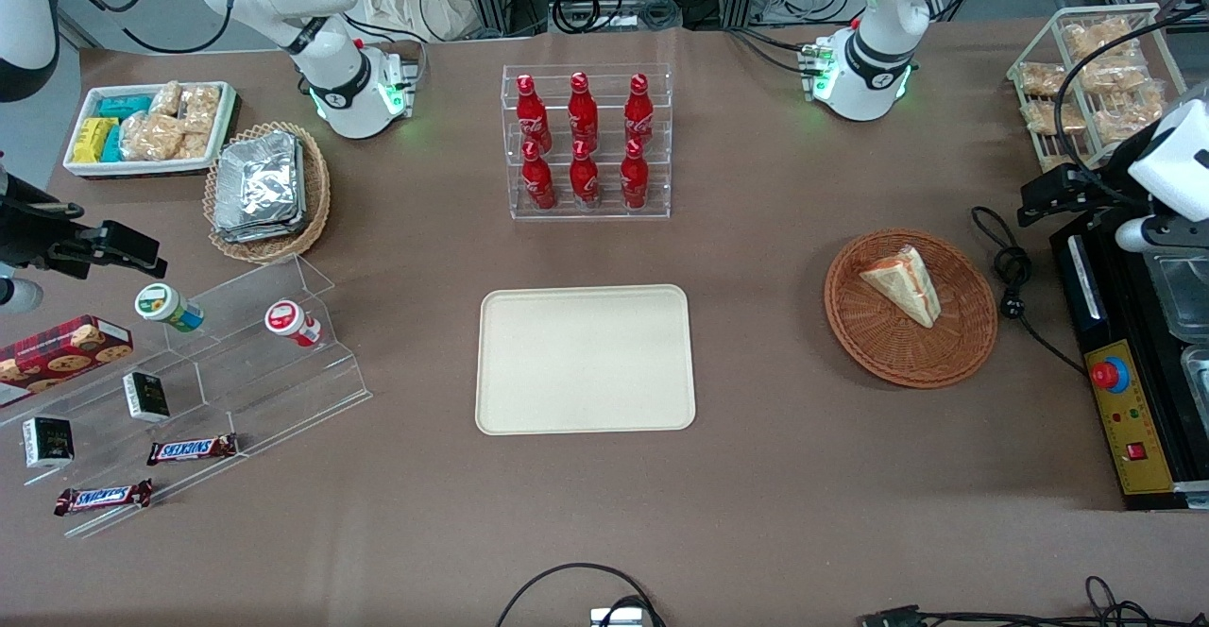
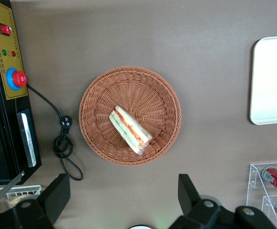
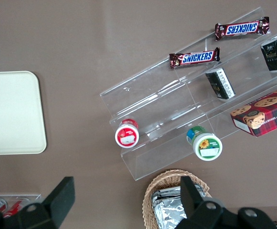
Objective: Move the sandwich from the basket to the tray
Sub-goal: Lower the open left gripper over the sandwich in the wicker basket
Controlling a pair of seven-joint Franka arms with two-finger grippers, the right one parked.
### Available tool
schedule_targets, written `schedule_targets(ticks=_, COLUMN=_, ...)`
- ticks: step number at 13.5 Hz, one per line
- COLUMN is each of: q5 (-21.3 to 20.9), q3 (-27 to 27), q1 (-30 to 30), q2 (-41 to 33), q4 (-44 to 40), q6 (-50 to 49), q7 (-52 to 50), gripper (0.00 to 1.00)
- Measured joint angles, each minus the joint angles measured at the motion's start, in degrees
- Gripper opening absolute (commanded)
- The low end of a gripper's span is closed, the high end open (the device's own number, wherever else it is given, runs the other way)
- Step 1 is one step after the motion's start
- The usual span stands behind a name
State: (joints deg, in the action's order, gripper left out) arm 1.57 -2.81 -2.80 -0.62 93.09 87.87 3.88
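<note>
Bright even overhead light, soft faint shadows, sharp focus, little glare

- You see the tray (image 3: 12,114) lying beside a clear stepped rack (image 3: 176,102)
- Two Snickers bars (image 3: 194,58), two lidded cups (image 3: 127,134) and small dark boxes (image 3: 220,84) rest on its steps

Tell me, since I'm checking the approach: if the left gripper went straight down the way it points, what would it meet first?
Probably the basket. The gripper, open, hangs above the table pointing down, just off the basket's rim; the sandwich lies inside. Depth is unclear, so it might meet bare table beside the rim instead.
</note>
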Motion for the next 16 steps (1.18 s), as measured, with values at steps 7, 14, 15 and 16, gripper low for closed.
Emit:
schedule_targets(ticks=7, q5=0.00, q3=-0.07, q1=0.01, q2=0.70, q4=-0.05, q6=0.02, q7=-5.47, gripper=1.00)
schedule_targets(ticks=14, q5=-0.39, q3=-0.11, q1=0.02, q2=1.18, q4=9.10, q6=8.44, q7=-17.28, gripper=1.00)
schedule_targets(ticks=15, q5=-0.49, q3=-0.17, q1=0.03, q2=0.65, q4=11.69, q6=10.85, q7=-19.20, gripper=1.00)
schedule_targets(ticks=16, q5=-0.52, q3=-0.27, q1=0.03, q2=-0.05, q4=14.22, q6=13.05, q7=-21.01, gripper=1.00)
